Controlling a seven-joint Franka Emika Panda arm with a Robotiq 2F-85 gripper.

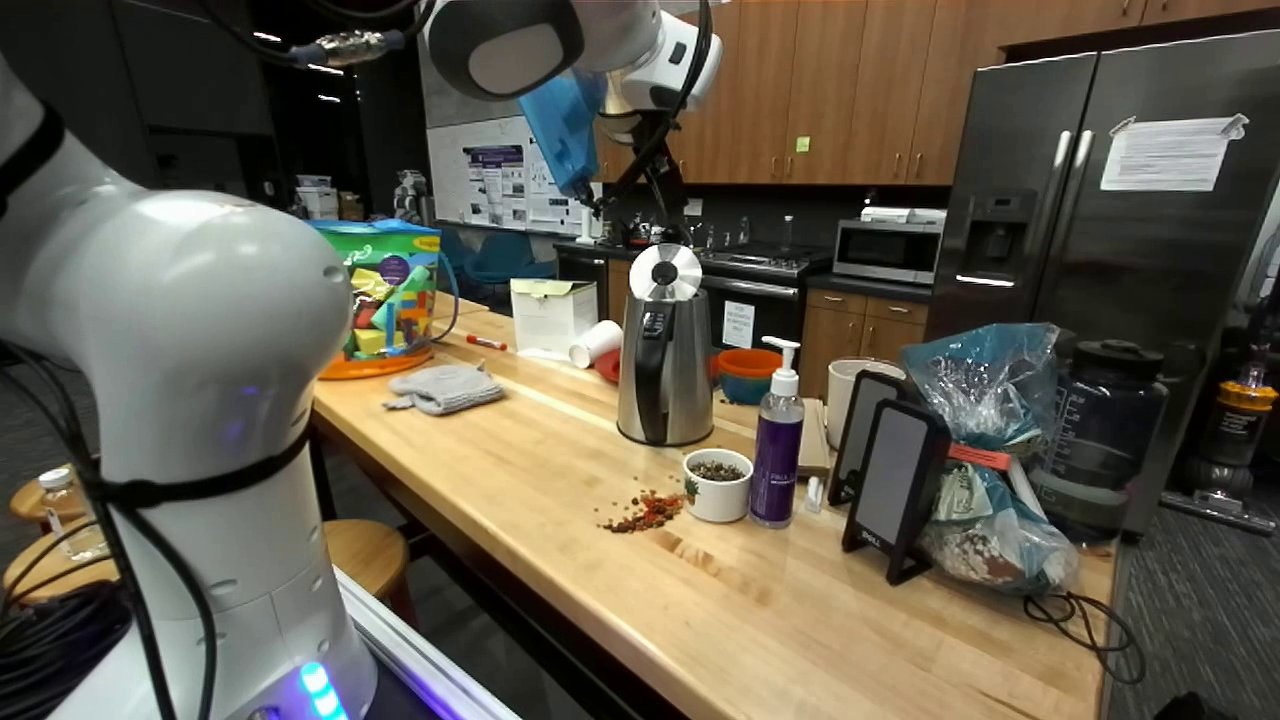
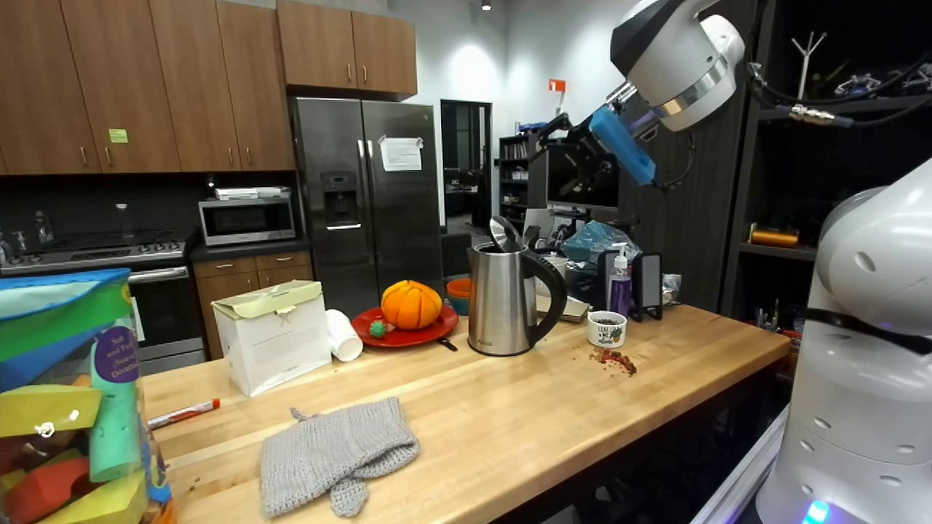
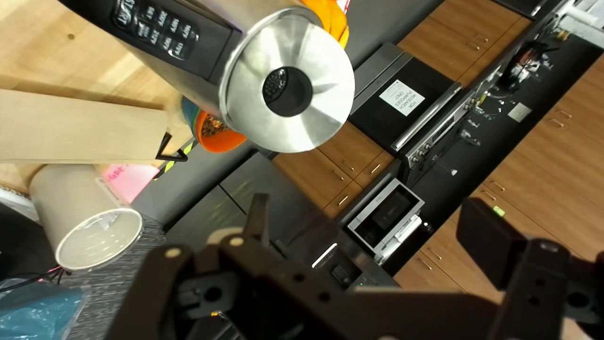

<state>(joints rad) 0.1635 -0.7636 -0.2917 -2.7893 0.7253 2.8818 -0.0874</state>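
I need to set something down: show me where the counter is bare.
Bare: the counter between the gray knitted cloth, kettle and scattered flakes, and the counter's end, bordered by the flakes and black speakers. Crowded: from the white cup past the pump bottle to the speakers, and around the bowls and red plate beyond the kettle.

Refrigerator [image 2: 400,218], microwave [image 2: 246,223] and stove [image 1: 775,315] show a kitchen.

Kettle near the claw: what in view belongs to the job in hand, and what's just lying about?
Likely part of the job:
claw, open and empty
kettle, nearest the claw
its raised lid

Likely just lying about:
gray knitted piece
marker
white box
pump bottle
red plate
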